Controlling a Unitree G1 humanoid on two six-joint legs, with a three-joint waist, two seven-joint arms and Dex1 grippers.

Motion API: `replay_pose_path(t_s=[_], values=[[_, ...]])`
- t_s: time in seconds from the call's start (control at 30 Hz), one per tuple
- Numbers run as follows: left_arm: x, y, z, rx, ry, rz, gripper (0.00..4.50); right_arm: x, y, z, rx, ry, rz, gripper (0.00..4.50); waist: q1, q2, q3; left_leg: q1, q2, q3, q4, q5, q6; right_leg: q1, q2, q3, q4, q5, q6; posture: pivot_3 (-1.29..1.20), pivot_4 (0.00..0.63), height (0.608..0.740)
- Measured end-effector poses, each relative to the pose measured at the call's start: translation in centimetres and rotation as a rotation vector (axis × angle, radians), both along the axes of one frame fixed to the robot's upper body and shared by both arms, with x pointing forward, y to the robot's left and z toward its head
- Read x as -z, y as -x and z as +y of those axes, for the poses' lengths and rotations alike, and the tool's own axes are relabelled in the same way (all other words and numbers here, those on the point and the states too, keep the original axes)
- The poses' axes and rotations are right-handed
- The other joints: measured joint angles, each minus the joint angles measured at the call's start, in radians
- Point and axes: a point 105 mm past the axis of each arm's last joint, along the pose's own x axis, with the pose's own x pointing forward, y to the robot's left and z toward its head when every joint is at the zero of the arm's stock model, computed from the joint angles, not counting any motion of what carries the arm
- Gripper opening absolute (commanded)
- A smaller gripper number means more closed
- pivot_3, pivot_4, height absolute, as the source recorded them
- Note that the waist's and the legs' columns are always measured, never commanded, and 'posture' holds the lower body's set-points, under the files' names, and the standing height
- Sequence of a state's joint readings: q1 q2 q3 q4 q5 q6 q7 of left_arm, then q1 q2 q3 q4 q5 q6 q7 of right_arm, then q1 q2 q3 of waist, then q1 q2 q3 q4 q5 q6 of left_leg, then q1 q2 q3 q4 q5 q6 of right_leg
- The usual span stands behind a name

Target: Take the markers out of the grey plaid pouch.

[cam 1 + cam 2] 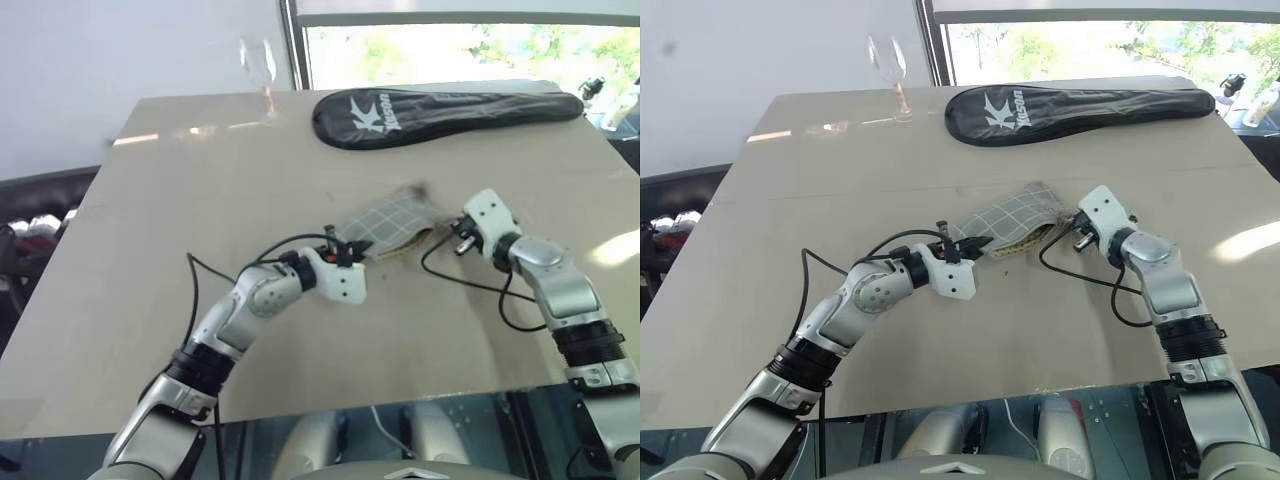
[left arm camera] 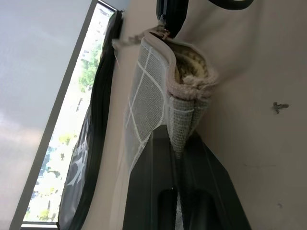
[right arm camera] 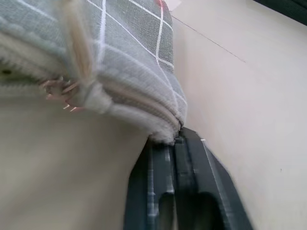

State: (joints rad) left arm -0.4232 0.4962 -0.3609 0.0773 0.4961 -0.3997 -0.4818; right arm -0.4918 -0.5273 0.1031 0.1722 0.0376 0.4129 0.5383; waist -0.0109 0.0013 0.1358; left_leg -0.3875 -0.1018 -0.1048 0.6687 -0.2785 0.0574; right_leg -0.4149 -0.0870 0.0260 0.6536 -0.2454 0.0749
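The grey plaid pouch lies in the middle of the table, its zip mouth partly open towards me and showing tan lining. My left gripper is shut on the pouch's left end, pinching the fabric edge. At the opposite end, my right gripper is shut on the corner beside the zip pull. Both arms meet at the pouch from either side, with the left gripper and the right gripper about a pouch-length apart. The markers are hidden.
A long black racket cover lies across the far side of the table. A wine glass stands at the far left. Black cables loop on the table beside each wrist. The table's front edge is near me.
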Motion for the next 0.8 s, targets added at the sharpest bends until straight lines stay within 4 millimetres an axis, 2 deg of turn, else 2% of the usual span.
replay_pose_path(t_s=[0.43,0.5,0.53,0.57,0.7,0.8], values=[[-0.1,0.2,-0.5,0.013,0.014,0.0,0.0,0.1,-0.4,-1.2,0.096,0.02,-0.025,0.05,0.0,0.0,0.0,0.0,0.0,0.0,0.0,0.0,0.0,0.0,0.0,0.0,0.0,0.0,0.0,0.0,0.15,0.74],[-0.1,0.3,-0.5,0.013,0.015,-0.002,0.0,0.2,-0.5,-1.9,0.134,0.019,-0.023,0.05,0.0,0.0,0.0,0.0,0.0,0.0,0.0,0.0,0.0,0.0,0.0,0.0,0.0,0.0,0.0,0.0,0.15,0.74],[0.0,0.3,-0.5,0.012,0.015,0.002,0.0,0.3,-0.6,-2.3,0.15,0.014,-0.019,0.32,0.0,0.0,0.0,0.0,0.0,0.0,0.0,0.0,0.0,0.0,0.0,0.0,0.0,0.0,0.0,0.0,0.15,0.74],[0.1,0.3,-0.4,0.011,0.015,0.005,0.0,0.2,-0.6,-2.4,0.157,0.011,-0.02,0.32,0.0,0.0,0.0,0.0,0.0,0.0,0.0,0.0,0.0,0.0,0.0,0.0,0.0,0.0,0.0,0.0,0.15,0.74],[0.3,0.4,-0.3,0.008,0.012,0.01,0.0,0.4,-0.3,-2.4,0.145,-0.023,0.018,1.95,0.0,0.0,0.0,0.0,0.0,0.0,0.0,0.0,0.0,0.0,0.0,0.0,0.0,0.0,0.0,0.0,0.15,0.74],[0.3,0.4,-0.3,0.008,0.011,0.01,0.0,0.2,-0.3,-2.2,0.141,-0.017,0.003,2.96,-0.001,0.0,0.0,0.0,0.0,0.0,0.0,0.0,0.0,0.0,0.0,0.0,0.0,0.0,0.0,0.0,0.15,0.74]])
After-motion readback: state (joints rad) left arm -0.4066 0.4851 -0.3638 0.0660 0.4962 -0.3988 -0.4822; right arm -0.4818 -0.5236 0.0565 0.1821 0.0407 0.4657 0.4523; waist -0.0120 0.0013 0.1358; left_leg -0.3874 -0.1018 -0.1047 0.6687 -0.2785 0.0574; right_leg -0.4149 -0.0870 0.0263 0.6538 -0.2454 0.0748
